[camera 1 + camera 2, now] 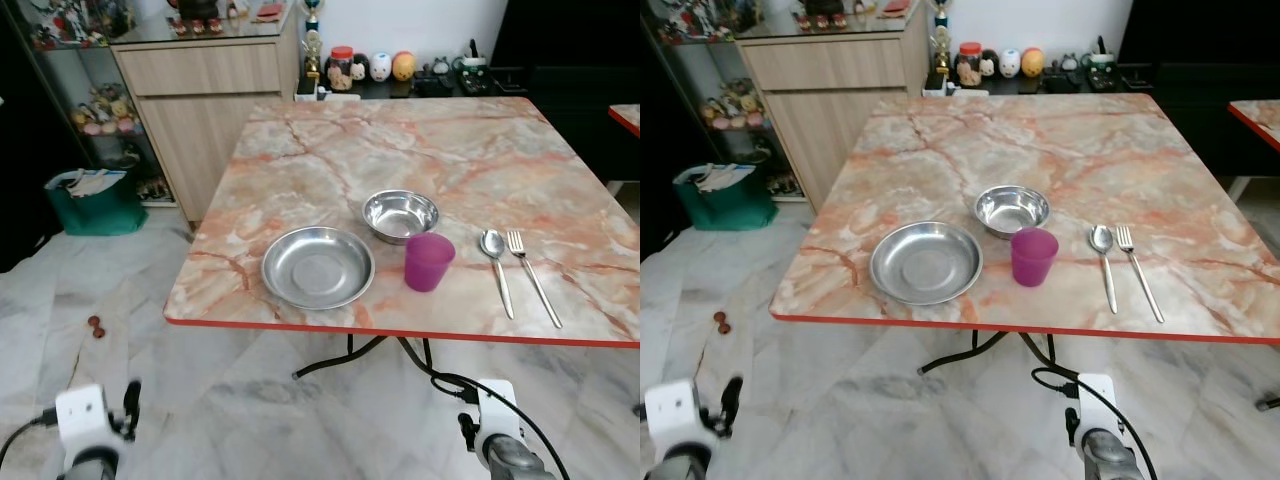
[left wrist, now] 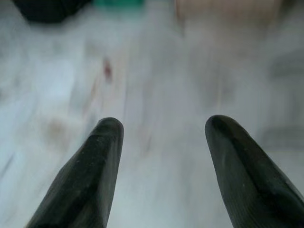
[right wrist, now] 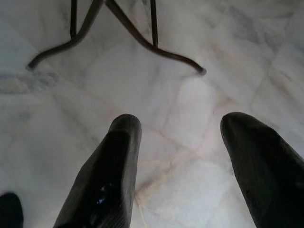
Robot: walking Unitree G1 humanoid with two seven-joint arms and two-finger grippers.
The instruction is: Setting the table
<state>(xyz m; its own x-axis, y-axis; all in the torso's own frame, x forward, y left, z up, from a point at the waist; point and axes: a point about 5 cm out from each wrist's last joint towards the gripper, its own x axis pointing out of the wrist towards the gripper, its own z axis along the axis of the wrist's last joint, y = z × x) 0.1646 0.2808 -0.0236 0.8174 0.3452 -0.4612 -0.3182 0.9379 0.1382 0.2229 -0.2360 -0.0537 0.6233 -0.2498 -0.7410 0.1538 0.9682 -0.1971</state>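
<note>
the table (image 1: 300,150) looks close to set: near its front edge, in the middle of the head view, a wide steel plate (image 1: 317,266) lies flat, a smaller steel bowl (image 1: 400,215) sits just behind and to the right of it, and a purple cup (image 1: 428,262) stands upright just in front of the bowl, beside the plate. to the right of the cup a spoon (image 1: 496,263) and a fork (image 1: 531,273) lie side by side, handles toward the front edge, close but apart. judging from this, one place is laid and little seems left, perhaps only tidying the spacing or adding a second setting. both arms hang low at the bottom of the frame, below the table edge; the left gripper (image 2: 159,156) points at the floor with its fingers spread wide and nothing between them, and the right gripper (image 3: 183,156) is likewise wide apart and empty, in front of the table's dark metal legs (image 3: 142,42). the tabletop is pink-orange marble pattern with a red rim. the floor (image 1: 200,390) is pale marble tile. at upper left stand a wooden cabinet (image 1: 200,90) and a green bag (image 1: 95,200), and small figurines (image 1: 375,66) line a dark shelf behind the table.
</note>
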